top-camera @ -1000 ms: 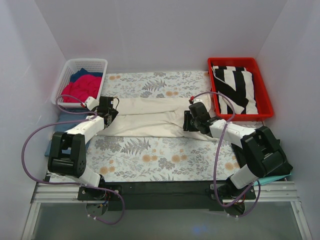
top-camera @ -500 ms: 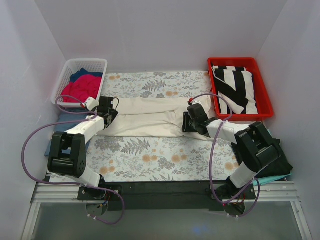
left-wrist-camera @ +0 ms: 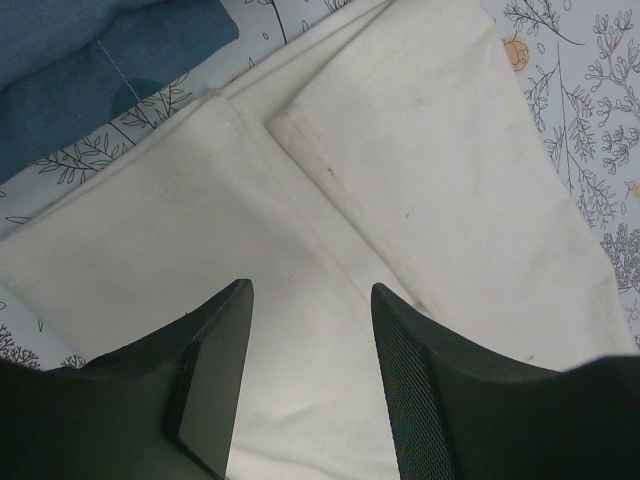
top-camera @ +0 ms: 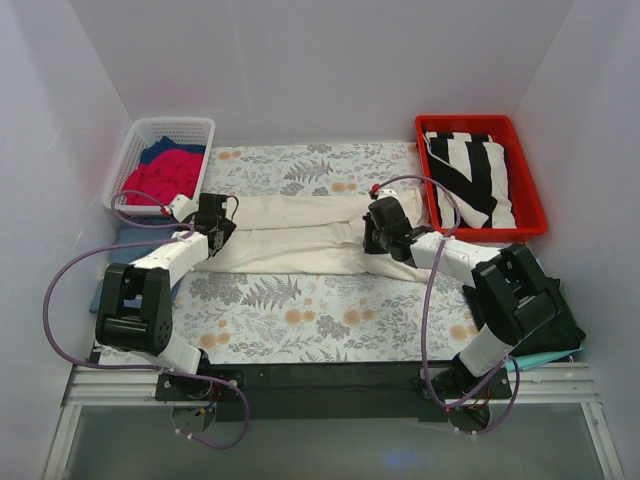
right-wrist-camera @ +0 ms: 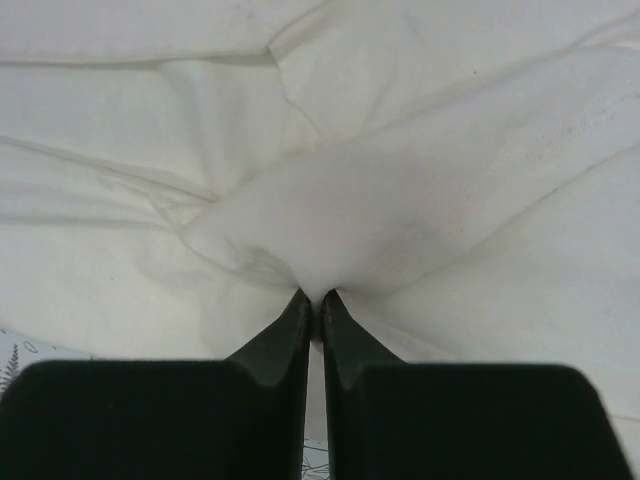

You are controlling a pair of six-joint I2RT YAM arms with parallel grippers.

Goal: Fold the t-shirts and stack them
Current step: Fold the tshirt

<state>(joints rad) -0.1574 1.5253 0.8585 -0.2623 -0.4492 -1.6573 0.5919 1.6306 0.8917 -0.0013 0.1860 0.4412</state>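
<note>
A large pair of cream trousers lies folded into a long band across the floral table covering (top-camera: pixel 300 310). My left gripper (top-camera: pixel 220 230) hangs open over the band's left end. In the left wrist view its gripper (left-wrist-camera: pixel 310 300) is just above the cream trousers (left-wrist-camera: pixel 430 170), with nothing between the fingers. My right gripper (top-camera: pixel 372 240) is at the band's right part. In the right wrist view it (right-wrist-camera: pixel 320 297) is shut on a pinched ridge of the cream trousers (right-wrist-camera: pixel 350 210).
A white basket (top-camera: pixel 135 145) at the back left holds red (top-camera: pixel 160 178) and navy shirts. A red bin (top-camera: pixel 530 205) at the back right holds black-and-white striped cloth (top-camera: pixel 470 175). Blue cloth (left-wrist-camera: pixel 100 60) lies beside the cream trousers' left end. Dark cloth (top-camera: pixel 565 335) sits near the right arm's base.
My right gripper has slid a little left onto the cream trousers and closed on a fold of them. The left arm and gripper have not moved.
</note>
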